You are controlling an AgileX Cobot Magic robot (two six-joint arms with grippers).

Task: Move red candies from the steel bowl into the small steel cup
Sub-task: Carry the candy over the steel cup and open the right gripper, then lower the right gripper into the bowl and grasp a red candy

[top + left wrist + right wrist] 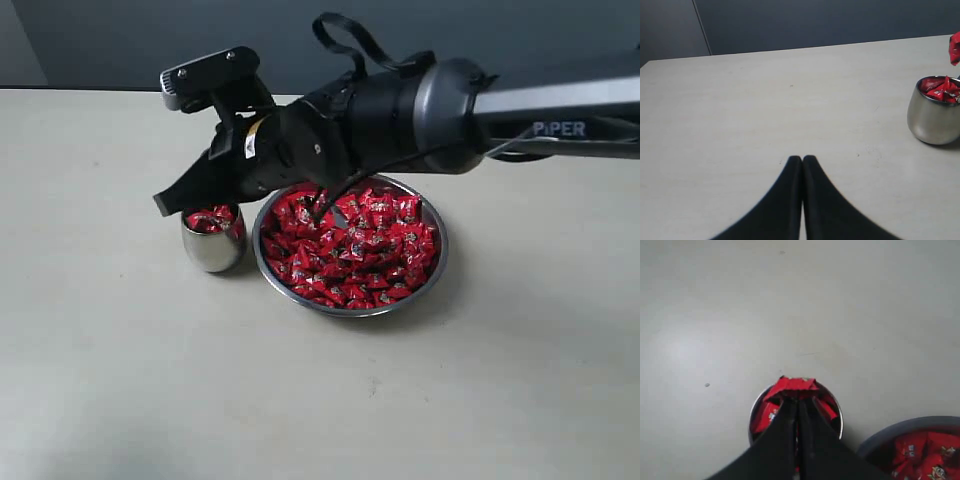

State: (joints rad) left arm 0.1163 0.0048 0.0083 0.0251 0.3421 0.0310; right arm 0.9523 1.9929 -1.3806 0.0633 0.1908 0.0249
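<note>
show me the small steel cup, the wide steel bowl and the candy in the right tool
small rounded polished steel cup (213,252): exterior view, on its mirrored side wall
wide shallow steel bowl (352,312): exterior view, on its front rim
red crinkle-wrapped candy (796,385): right wrist view, on its wrapper's middle

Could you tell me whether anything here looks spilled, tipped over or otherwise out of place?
Nothing stands out. The small steel cup stands upright beside the steel bowl, red candies lie only in those two, and none shows on the table. The right gripper pinches one candy above the cup.
</note>
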